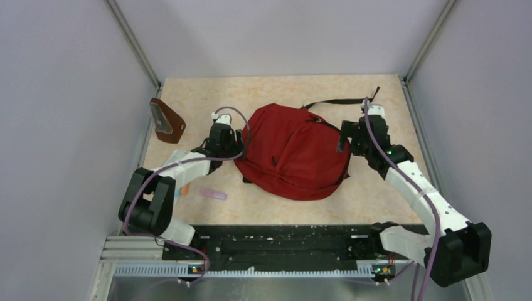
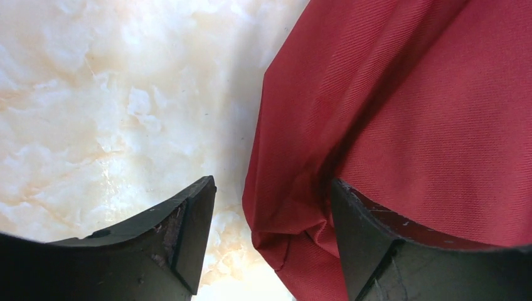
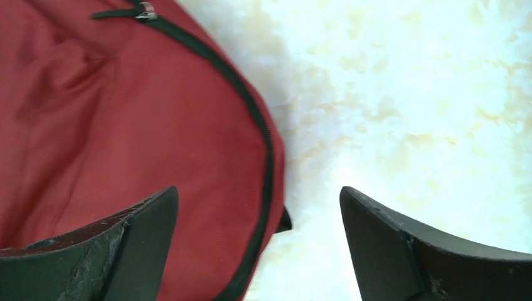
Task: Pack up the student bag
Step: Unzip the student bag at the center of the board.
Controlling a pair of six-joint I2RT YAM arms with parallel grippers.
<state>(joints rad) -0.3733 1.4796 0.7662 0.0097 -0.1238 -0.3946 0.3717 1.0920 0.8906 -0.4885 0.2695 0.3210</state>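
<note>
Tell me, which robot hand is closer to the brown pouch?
Left. The left gripper sits at the edge of the student bag nearest the brown pouch; the right gripper is at its opposite edge.

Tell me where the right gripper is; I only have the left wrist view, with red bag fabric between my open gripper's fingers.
Observer: The right gripper is at the opposite side of the bag, open, straddling its black zipper edge.
Operator: Is anything lying outside the bag?
Observer: A small pink item lies on the table near the left arm, apart from the bag.
Operator: Anything else?
Observer: A brown pouch sits at the table's far left edge, well clear of the bag.
</note>
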